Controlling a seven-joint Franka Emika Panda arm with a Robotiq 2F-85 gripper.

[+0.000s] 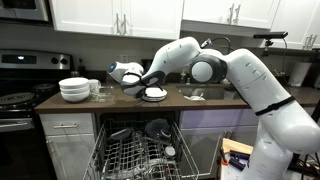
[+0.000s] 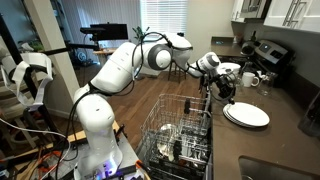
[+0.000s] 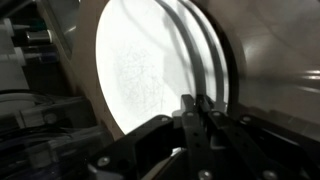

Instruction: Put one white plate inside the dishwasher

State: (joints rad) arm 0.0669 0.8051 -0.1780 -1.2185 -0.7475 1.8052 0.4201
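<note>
The white plate (image 1: 154, 94) lies on a stack of plates on the dark countertop, also seen in an exterior view (image 2: 247, 116), and it fills the wrist view (image 3: 140, 70). My gripper (image 1: 141, 84) hangs just over the plate's edge (image 2: 222, 90). Its fingers (image 3: 198, 103) are nearly closed with the plate's edge between them, tips close to the plate's surface. The dishwasher (image 1: 140, 150) is open under the counter, its wire rack (image 2: 180, 130) pulled out with some dishes in it.
A stack of white bowls (image 1: 74, 89) stands on the counter beside the stove (image 1: 20, 95). Mugs and glasses (image 2: 250, 78) stand behind the plate. A sink (image 1: 205, 93) is set in the counter. A dark round dish (image 1: 157, 128) sits in the rack.
</note>
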